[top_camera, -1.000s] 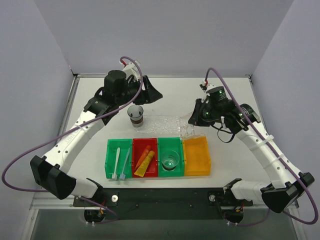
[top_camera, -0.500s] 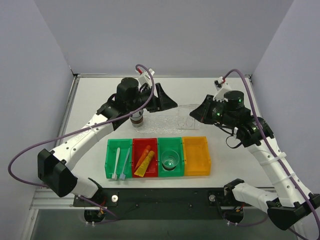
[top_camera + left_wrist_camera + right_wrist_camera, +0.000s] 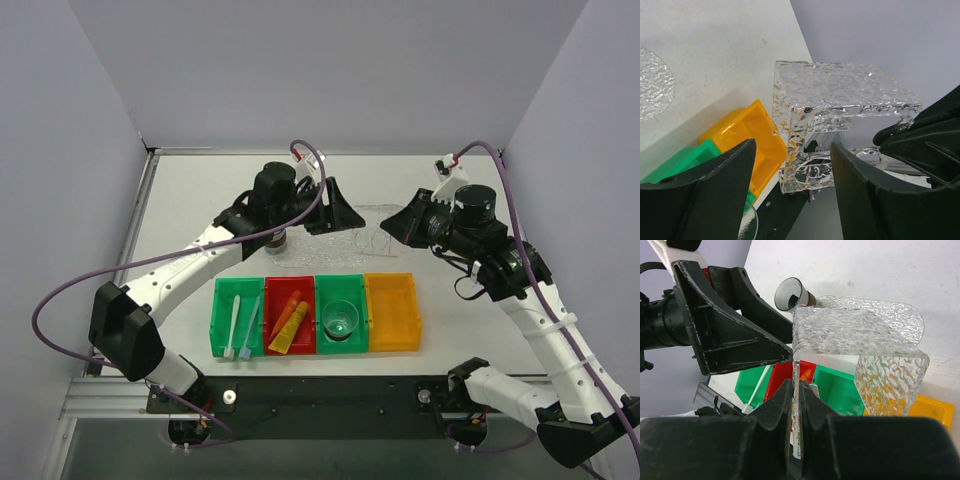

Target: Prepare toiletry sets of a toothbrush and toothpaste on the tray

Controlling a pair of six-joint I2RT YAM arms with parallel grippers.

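Left arm reaches in from the near-left corner to mid-worktop. Left gripper (image 3: 345,212) has its jaws wide apart, with nothing clamped. From the left wrist view, the clear stand's end sits in the gap ahead of them, and I can't see contact.

A clear cup (image 3: 273,238) stands on the worktop under that arm, left of centre.

Bin row along the near edge:
- Left green bin (image 3: 220,318) holds the white toothbrush (image 3: 236,320) and the pale blue toothbrush (image 3: 250,322) side by side.
- Red bin (image 3: 272,292) holds the orange tube (image 3: 288,312) and the yellow-orange tube (image 3: 291,332).
- Second green bin (image 3: 358,290) holds another clear cup (image 3: 340,320).
- Orange bin (image 3: 393,315) is at the right end.

None of the set items is on the tray.

Tray (image 3: 860,330) is behind the row, near the centre. It's flat on the worktop.

Right gripper (image 3: 796,386) is closed tight, pinching the clear stand's thin edge between its fingers.
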